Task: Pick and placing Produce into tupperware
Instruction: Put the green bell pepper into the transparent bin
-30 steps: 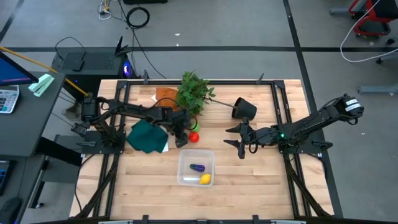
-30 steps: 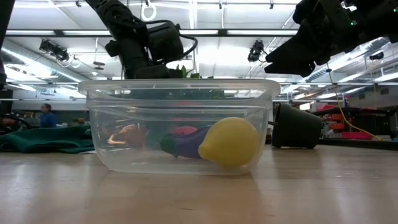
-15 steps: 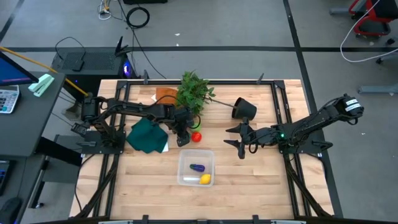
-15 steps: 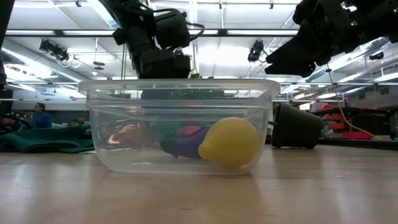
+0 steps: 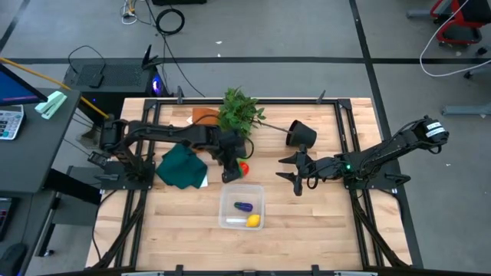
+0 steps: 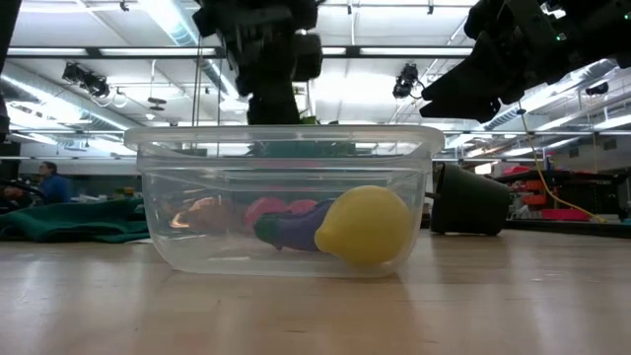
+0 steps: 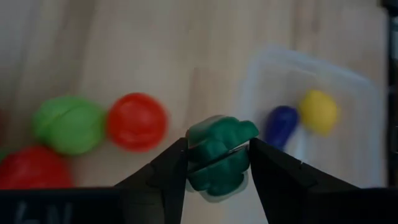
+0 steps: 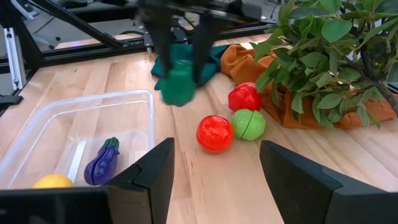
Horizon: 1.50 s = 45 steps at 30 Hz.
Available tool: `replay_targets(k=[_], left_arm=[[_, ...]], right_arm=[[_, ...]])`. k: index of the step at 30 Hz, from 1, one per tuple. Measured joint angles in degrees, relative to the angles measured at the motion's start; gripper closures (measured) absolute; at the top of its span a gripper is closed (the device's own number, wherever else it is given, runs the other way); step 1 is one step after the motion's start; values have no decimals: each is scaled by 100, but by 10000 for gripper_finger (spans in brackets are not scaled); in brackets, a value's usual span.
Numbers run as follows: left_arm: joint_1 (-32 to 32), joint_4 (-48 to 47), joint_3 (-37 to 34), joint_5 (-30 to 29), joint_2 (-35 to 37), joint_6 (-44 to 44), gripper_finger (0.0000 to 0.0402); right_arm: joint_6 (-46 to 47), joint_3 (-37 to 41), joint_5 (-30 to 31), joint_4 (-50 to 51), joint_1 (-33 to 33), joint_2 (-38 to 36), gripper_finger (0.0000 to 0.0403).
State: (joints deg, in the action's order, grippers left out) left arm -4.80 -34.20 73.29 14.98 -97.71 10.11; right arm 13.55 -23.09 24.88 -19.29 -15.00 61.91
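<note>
My left gripper (image 5: 230, 175) hangs above the table just beyond the far edge of the clear tupperware (image 5: 242, 192), shut on a dark green toy vegetable (image 7: 217, 158). In the tupperware lie a purple eggplant (image 5: 244, 206) and a yellow lemon (image 5: 252, 221). On the wood beyond it rest a red ball-shaped piece (image 8: 214, 132), a light green piece (image 8: 249, 124) and a red pepper (image 8: 244, 96). My right gripper (image 5: 298, 176) waits open to the right, with nothing between its fingers. My left gripper pinches the dark green vegetable by two opposite sides (image 7: 200, 155) between its two fingers. The fingers slant downward from the table's left. The piece (image 8: 179, 84) hangs lifted clear of the wood, sticking out below the fingertips.
A leafy plant (image 5: 239, 113) lies at the far middle, its black pot (image 5: 301, 134) tipped on its side. A green cloth (image 5: 180, 167) lies at the left and an orange cloth (image 5: 203, 116) to the left of the plant. Bare wood shows near the front edge.
My left gripper has risen and gone a little toward the table's right, nearer the tupperware's far edge. The right arm has kept still.
</note>
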Motion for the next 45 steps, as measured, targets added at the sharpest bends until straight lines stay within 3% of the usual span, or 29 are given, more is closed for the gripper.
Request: replay_targets(k=[10, 18, 23, 33, 45], left_arm=[[707, 29, 167, 131, 0, 441, 235], [1301, 453, 172, -3, -151, 763, 236], [1519, 524, 171, -225, -280, 907, 240], [1747, 515, 176, -489, -466, 1180, 242], [1854, 359, 14, -535, -973, 1479, 242]], right_arm=[[10, 0, -31, 0, 0, 0, 208], [145, 0, -855, -2, -104, -2, 208], [192, 0, -924, -24, -399, -2, 208], [434, 0, -1005, -110, -857, -2, 208], [436, 2, -977, -175, -861, -2, 208]])
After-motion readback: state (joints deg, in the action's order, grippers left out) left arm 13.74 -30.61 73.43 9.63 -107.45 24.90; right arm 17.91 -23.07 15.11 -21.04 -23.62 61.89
